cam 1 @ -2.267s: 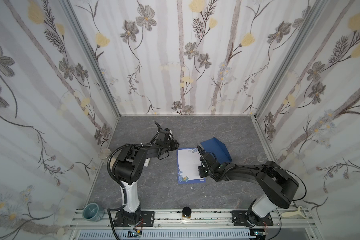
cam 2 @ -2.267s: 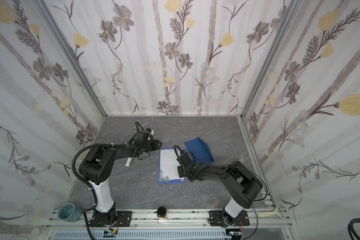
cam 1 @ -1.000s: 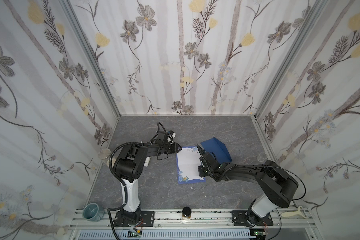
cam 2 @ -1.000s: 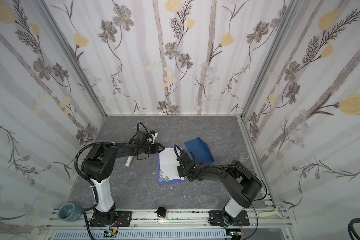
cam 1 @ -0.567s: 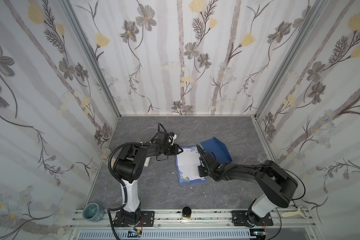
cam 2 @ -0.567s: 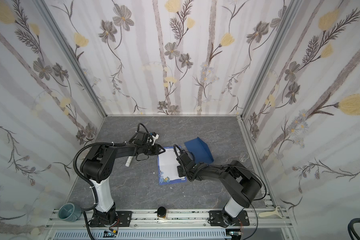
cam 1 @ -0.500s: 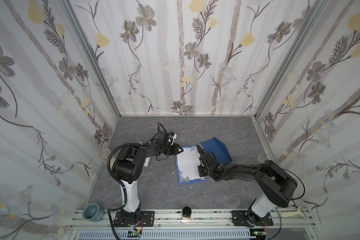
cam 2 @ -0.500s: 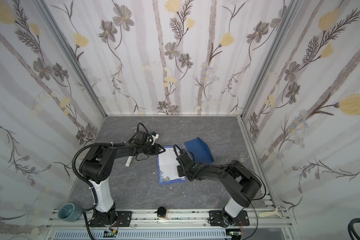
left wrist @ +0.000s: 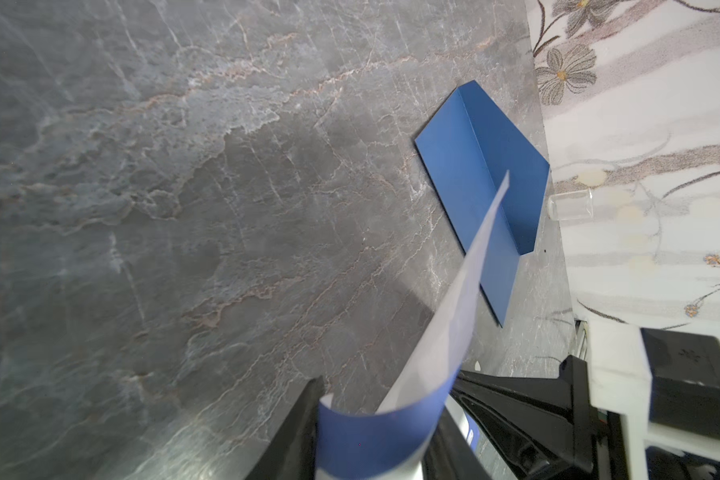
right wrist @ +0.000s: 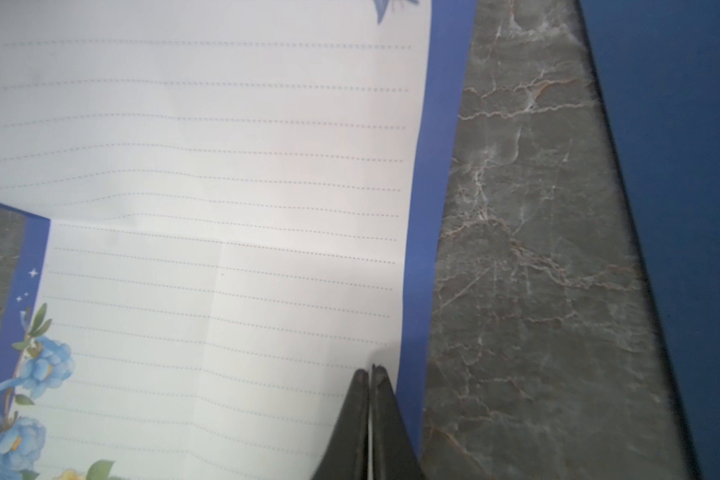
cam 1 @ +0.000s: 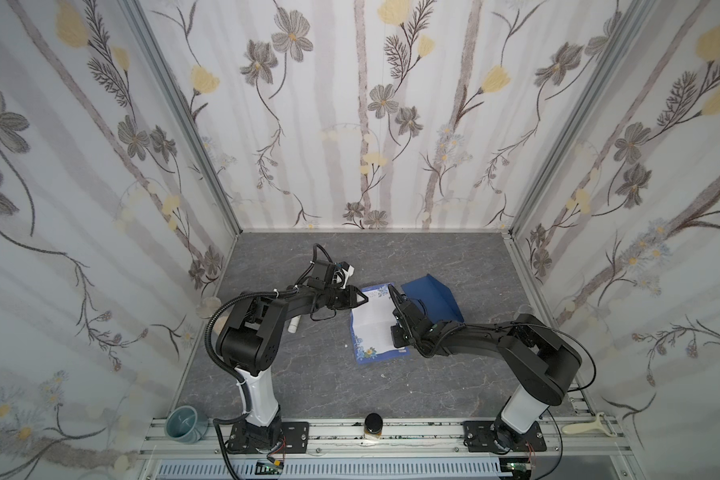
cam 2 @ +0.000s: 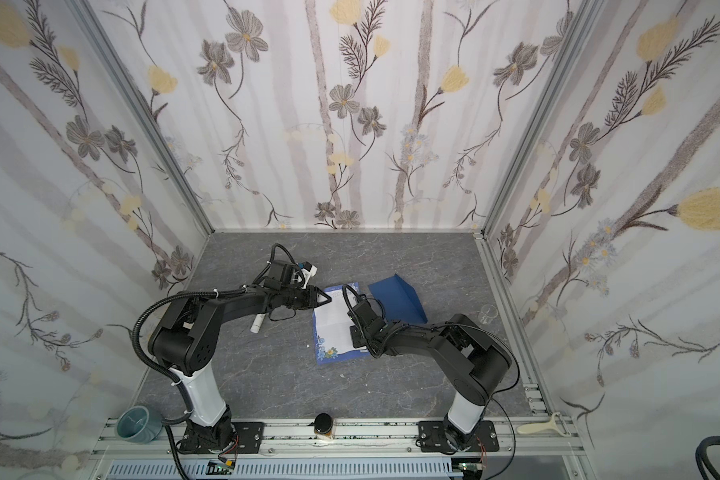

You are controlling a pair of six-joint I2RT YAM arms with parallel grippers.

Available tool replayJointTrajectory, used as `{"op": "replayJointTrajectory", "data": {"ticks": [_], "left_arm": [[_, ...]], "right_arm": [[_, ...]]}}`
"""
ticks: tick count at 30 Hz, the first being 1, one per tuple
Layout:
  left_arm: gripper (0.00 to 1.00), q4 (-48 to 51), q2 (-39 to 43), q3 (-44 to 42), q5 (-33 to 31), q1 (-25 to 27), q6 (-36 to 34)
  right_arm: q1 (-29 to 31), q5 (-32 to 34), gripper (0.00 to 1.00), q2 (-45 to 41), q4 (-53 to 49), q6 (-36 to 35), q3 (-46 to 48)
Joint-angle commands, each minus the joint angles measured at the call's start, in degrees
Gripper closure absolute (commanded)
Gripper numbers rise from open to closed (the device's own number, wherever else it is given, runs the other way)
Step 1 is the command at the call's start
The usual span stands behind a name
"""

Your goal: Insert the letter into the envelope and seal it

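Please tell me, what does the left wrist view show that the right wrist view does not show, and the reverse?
Only the left wrist view: the whole envelope with its open flap, a clear cup by the wall, and the letter's plain back, its corner curling up between the left gripper's parted jaws. Only the right wrist view: the letter's lined face with blue flowers, and the shut right gripper at its bordered edge. Both: the letter, the blue envelope and the grey table.
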State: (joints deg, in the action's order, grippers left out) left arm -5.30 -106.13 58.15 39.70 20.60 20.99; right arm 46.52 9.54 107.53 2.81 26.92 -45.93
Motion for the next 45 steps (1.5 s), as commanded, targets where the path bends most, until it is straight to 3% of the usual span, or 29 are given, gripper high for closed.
{"op": "replayJointTrajectory", "data": {"ticks": [1,24,32,45], "left_arm": [[0.62,-0.24,1.24,-0.48,1.10,0.05,0.01],[0.60,-0.24,4.52,-2.23,1.27,0.84,0.72],[0.61,-0.24,6.12,-4.96,-1.62,2.85,0.98],[0.62,-0.24,7.12,-6.44,-4.63,3.04,0.72]], "right_arm": [[0.05,0.85,0.92,1.35,-2.54,0.42,-0.38],[0.06,1.40,0.92,3.83,-1.40,-1.16,-2.21],[-0.01,2.07,0.93,4.10,-0.89,-2.11,-3.54],[0.06,2.12,0.91,-1.88,-3.74,-2.93,-4.18]]}}
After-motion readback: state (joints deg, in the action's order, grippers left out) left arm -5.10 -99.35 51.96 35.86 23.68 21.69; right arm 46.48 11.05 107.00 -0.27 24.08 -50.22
